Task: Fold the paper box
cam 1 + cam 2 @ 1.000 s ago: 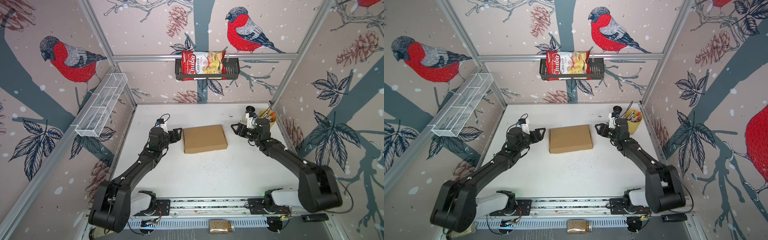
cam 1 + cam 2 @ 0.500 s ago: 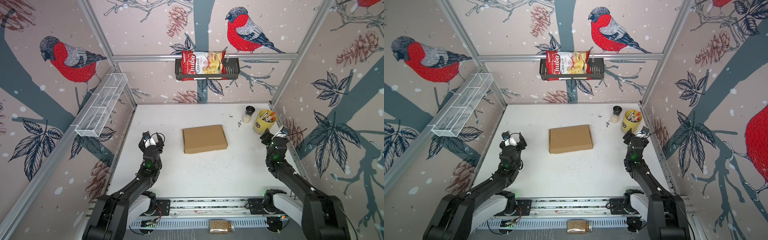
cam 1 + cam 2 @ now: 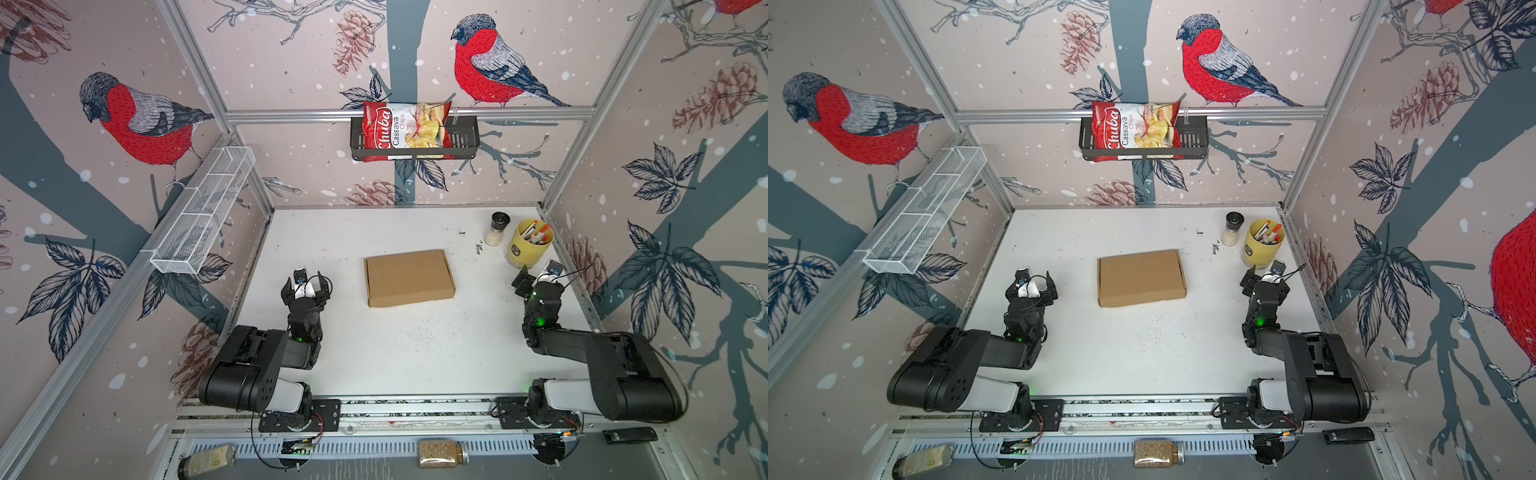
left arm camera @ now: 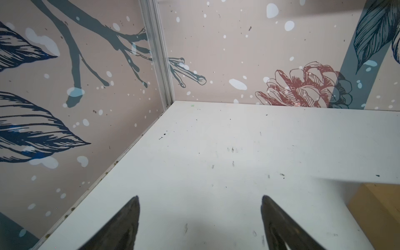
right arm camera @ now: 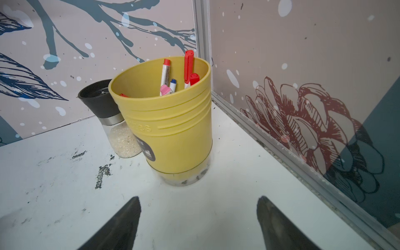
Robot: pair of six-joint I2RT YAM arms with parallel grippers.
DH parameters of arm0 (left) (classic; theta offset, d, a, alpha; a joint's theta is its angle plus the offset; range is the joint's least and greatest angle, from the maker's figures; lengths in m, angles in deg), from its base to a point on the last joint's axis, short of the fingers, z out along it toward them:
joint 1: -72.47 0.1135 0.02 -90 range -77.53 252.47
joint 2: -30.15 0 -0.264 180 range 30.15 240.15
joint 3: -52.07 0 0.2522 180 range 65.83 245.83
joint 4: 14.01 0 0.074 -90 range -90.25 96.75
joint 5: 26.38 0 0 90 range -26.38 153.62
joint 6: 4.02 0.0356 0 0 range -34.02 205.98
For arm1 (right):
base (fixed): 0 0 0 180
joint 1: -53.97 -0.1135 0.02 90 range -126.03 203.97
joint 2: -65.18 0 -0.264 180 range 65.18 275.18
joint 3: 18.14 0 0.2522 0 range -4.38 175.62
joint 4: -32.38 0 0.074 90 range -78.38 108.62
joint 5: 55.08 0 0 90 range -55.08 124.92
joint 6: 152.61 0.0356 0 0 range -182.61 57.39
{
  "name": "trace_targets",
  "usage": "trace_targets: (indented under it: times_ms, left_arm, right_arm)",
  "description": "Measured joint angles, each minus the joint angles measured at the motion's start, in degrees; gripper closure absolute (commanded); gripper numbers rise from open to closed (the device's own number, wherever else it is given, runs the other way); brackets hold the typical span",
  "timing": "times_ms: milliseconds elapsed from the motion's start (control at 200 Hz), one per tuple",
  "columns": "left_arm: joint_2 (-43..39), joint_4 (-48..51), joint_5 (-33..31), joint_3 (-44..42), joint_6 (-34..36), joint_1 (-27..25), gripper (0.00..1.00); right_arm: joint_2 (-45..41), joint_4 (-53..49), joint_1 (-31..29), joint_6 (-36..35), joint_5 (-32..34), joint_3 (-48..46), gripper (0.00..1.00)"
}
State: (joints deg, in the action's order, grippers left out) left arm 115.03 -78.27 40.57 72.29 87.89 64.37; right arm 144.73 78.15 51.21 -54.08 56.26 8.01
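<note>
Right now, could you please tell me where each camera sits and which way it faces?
Both top views: high above the front rail, looking down at the paper box; left arm and right arm show whole.
Left wrist: on the left arm, facing the far left corner; the left gripper, open, shows.
Right wrist: on the right arm, facing the yellow cup and shaker; the right gripper, open, shows.
Shared: left wrist and top views catch the paper box; right wrist and top views, the yellow cup.
</note>
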Motion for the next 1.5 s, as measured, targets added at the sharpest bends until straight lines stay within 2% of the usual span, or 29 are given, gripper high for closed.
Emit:
trace_targets:
  times_ms: [190,220,385,450,680,1501]
  left_arm:
    - [5.9,-7.2,0.4,-1.0,0.0,0.1,0.13]
    - [5.9,-7.5,0.2,-0.7,0.0,0.1,0.13]
    - [5.8,-6.4,-2.6,2.9,-0.5,0.4,0.08]
    - [5.7,-4.6,-2.7,4.4,-0.8,0.4,0.03]
    - [5.7,-1.6,-2.8,5.2,-1.7,0.9,0.03]
    - [5.7,-1.2,-2.9,5.3,-1.9,1.0,0.02]
  right_arm:
    - [7.3,10.2,-1.6,-4.1,-4.2,-2.9,0.07]
    - [7.2,10.6,-1.8,-4.3,-4.6,-2.7,0.0]
    - [6.7,11.0,-0.9,-5.1,-5.8,-0.4,0.01]
    - [6.7,10.9,-0.8,-5.2,-6.5,-0.2,0.01]
    - [6.7,9.8,-0.2,-5.2,-7.8,0.3,0.01]
    - [6.7,8.9,0.6,-5.1,-9.7,0.7,0.01]
